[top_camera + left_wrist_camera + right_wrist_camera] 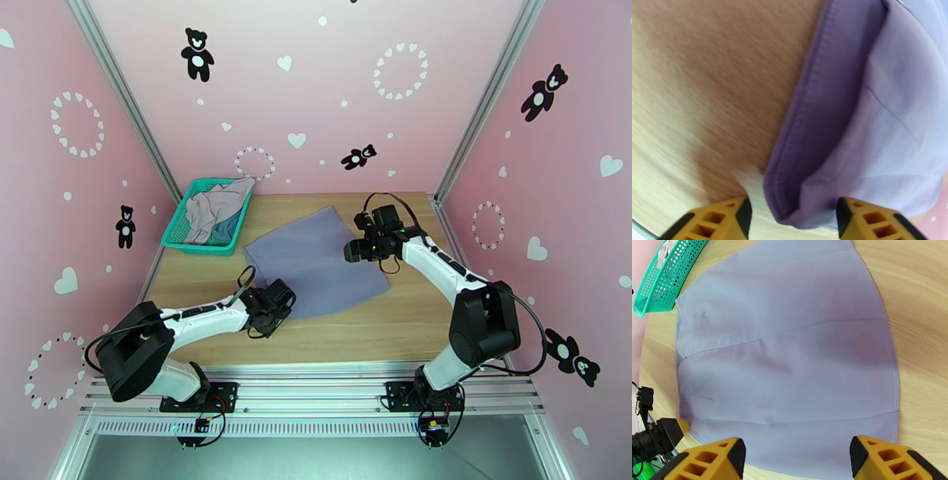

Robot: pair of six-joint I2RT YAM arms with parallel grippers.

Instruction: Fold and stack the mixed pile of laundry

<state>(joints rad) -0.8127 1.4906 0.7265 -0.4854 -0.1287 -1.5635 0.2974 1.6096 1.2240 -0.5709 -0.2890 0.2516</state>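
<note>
A grey-lavender garment lies spread flat on the middle of the wooden table. My left gripper sits low at its near-left corner. In the left wrist view the hemmed corner lies between the yellow fingertips, which stand apart, and the left finger is clear of the cloth. My right gripper hovers open over the garment's right side, its fingers spread wide above the cloth. A pale mauve-grey garment and a teal-blue one lie in the basket.
The green mesh basket stands at the back left corner of the table, its rim close to the spread garment's left corner. Pink walls close in the table on three sides. Bare wood lies in front and to the right.
</note>
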